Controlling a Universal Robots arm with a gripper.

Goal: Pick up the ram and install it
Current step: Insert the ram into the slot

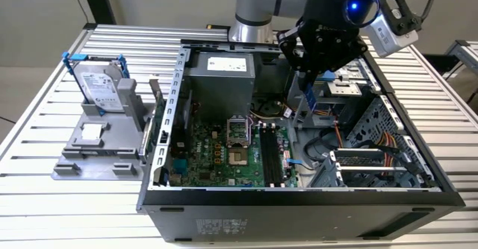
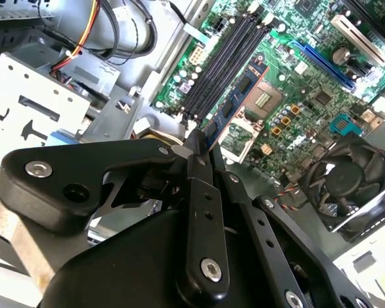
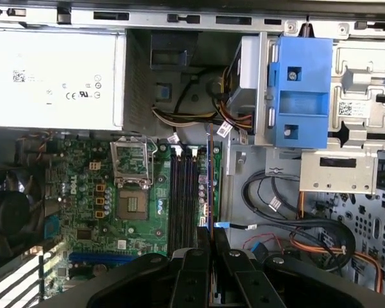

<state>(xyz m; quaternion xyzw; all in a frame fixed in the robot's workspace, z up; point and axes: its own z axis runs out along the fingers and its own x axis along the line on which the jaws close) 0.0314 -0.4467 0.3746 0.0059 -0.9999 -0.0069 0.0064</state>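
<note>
Slatted metal bench (image 1: pixel 45 204) carrying an open black computer case (image 1: pixel 299 218): the black gripper (image 1: pixel 308 81) hangs over the green motherboard (image 1: pixel 216 159), jaws clenched on the ram (image 1: pixel 308 100), a thin bluish circuit-board stick held above the long black slots (image 1: pixel 270 154) and not yet seated. A tilted or offset descent would likely jam it against a slot edge or twist it in the grip. The second wrist view shows the ram (image 2: pixel 239 101) face-on, chips visible. The first wrist view shows it (image 3: pixel 210 192) edge-on beside the slots.
</note>
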